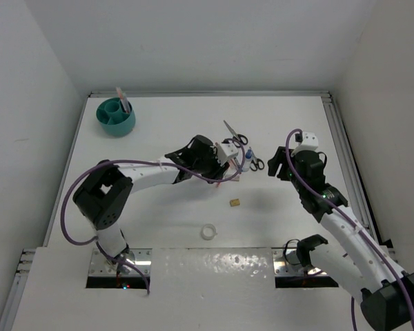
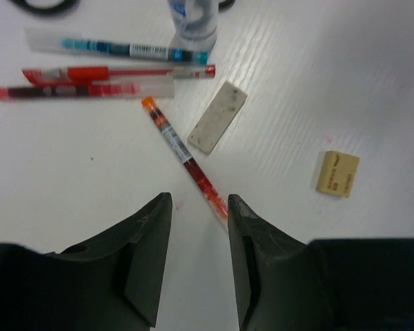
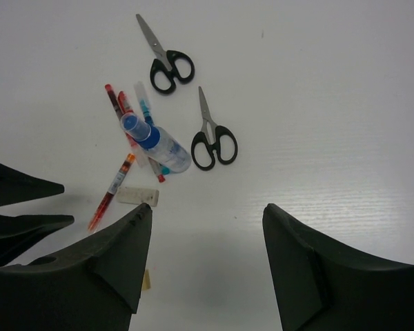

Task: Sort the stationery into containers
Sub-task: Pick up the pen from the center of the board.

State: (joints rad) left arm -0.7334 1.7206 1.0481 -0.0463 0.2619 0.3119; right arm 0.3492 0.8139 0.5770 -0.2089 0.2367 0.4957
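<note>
Matt white table [image 2: 345, 55], clear glossy plastic pens [image 2: 103, 72], scissors [image 3: 207, 124] with shiny metal blades, smooth teal plastic cup [image 1: 117, 128]

No legible text; print on tan eraser [image 2: 337, 173], orange-capped pen [image 2: 183, 155], glue bottle [image 2: 192, 21] label too blurred to read.

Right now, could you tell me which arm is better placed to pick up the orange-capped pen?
Left, probably: the left gripper is open with the pen ending at its fingertips; the right gripper sits farther off.

Top cam overhead, far; wrist cams close, downward, both see pens [image 2: 124, 71].
</note>
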